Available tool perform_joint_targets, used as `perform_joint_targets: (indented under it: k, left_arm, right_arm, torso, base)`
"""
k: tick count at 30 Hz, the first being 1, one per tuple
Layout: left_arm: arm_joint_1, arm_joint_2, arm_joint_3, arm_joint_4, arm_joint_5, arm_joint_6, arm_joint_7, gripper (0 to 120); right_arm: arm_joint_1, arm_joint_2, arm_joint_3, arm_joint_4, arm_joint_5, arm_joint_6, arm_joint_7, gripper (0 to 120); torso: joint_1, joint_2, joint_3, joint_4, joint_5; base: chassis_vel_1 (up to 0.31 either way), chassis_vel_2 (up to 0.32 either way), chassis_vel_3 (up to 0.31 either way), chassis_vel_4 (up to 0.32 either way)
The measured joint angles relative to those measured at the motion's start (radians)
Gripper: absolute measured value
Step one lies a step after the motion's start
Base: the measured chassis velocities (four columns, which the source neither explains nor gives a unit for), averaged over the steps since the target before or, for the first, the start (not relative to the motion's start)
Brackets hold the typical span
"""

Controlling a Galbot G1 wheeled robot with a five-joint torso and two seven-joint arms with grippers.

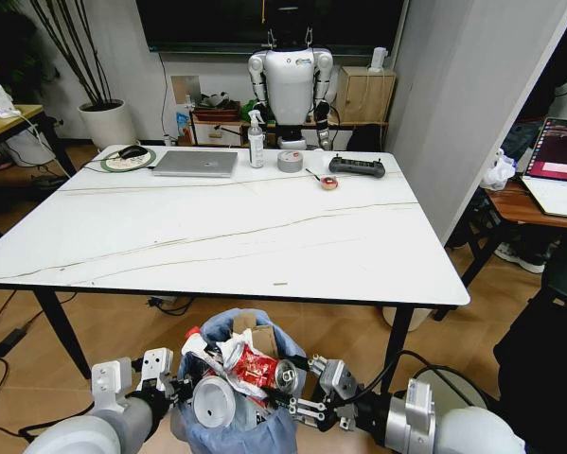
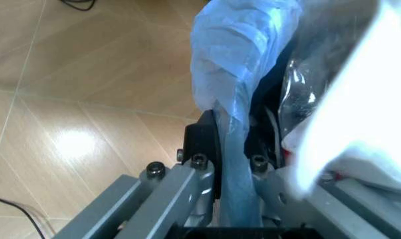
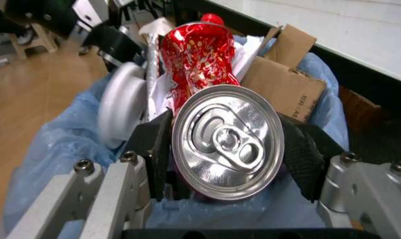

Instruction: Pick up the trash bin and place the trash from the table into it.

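The trash bin (image 1: pixel 228 433), lined with a light-blue bag (image 2: pixel 233 45), hangs low in front of the table (image 1: pixel 217 246). My left gripper (image 1: pixel 177 388) is shut on its rim, the fingers (image 2: pixel 201 144) clamping bag and wall. Trash is piled inside: brown cardboard (image 1: pixel 255 331), a white cup (image 1: pixel 214 402), papers and a clear wrapper. My right gripper (image 3: pixel 228 149) is shut on a crushed red can (image 3: pixel 200 59) just above the pile, its silver top facing the right wrist camera. In the head view the can (image 1: pixel 259 367) lies across the bin's mouth beside the right gripper (image 1: pixel 297 397).
At the table's far end are a silver laptop (image 1: pixel 196 163), a spray bottle (image 1: pixel 256 140), a grey tape roll (image 1: pixel 290 161), a black remote (image 1: pixel 356 166) and a mouse on a round pad (image 1: pixel 129 156). A white humanoid robot (image 1: pixel 291 80) stands behind. A wooden desk (image 1: pixel 534 203) is at right.
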Motion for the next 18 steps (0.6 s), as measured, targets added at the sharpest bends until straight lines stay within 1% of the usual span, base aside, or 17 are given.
perform_joint_targets:
  k: [5, 7, 11, 13, 14, 15, 18]
  left_arm:
    - [0.001, 0.001, -0.001, 0.000, 0.000, 0.000, 0.001, 0]
    - [0.001, 0.001, 0.000, 0.000, 0.000, 0.000, 0.002, 0]
    - [-0.001, 0.001, 0.003, 0.000, 0.001, 0.000, 0.005, 0]
    - [-0.002, 0.001, 0.003, 0.000, 0.002, 0.000, 0.005, 0]
    - [-0.002, 0.001, 0.003, 0.000, 0.002, 0.000, 0.005, 0]
    - [-0.001, 0.001, 0.003, 0.000, 0.002, 0.000, 0.005, 0]
    - [0.001, 0.000, 0.001, 0.000, 0.002, 0.000, 0.006, 0]
  right_arm:
    - [0.002, 0.005, 0.009, -0.001, -0.009, -0.005, 0.018, 50]
    - [0.003, 0.005, 0.012, 0.002, -0.007, -0.005, 0.020, 52]
    - [0.002, 0.004, 0.020, 0.014, -0.002, -0.006, 0.035, 67]
    - [-0.005, 0.003, 0.022, 0.016, -0.003, -0.005, 0.038, 77]
    - [-0.005, 0.003, 0.022, 0.016, -0.003, -0.005, 0.038, 77]
    - [-0.007, 0.003, 0.023, 0.017, -0.003, -0.005, 0.038, 80]
    - [-0.010, 0.003, 0.025, 0.021, -0.004, -0.001, 0.038, 93]
  torso:
    - [0.000, 0.000, 0.000, 0.0000, 0.0000]
    - [0.000, 0.000, 0.000, 0.0000, 0.0001]
    - [0.000, 0.000, 0.000, 0.0000, 0.0000]
    - [0.000, 0.000, 0.000, 0.0000, 0.0000]
    - [0.000, 0.000, 0.000, 0.0000, 0.0000]
    - [0.000, 0.000, 0.000, 0.0000, 0.0000]
    - [0.000, 0.000, 0.000, 0.0000, 0.0000]
  base:
    - [0.000, 0.000, 0.000, 0.000]
    - [0.000, 0.000, 0.000, 0.000]
    - [0.000, 0.000, 0.000, 0.000]
    - [0.000, 0.000, 0.000, 0.000]
    - [0.000, 0.000, 0.000, 0.000]
    - [0.000, 0.000, 0.000, 0.000]
    - [0.000, 0.000, 0.000, 0.000]
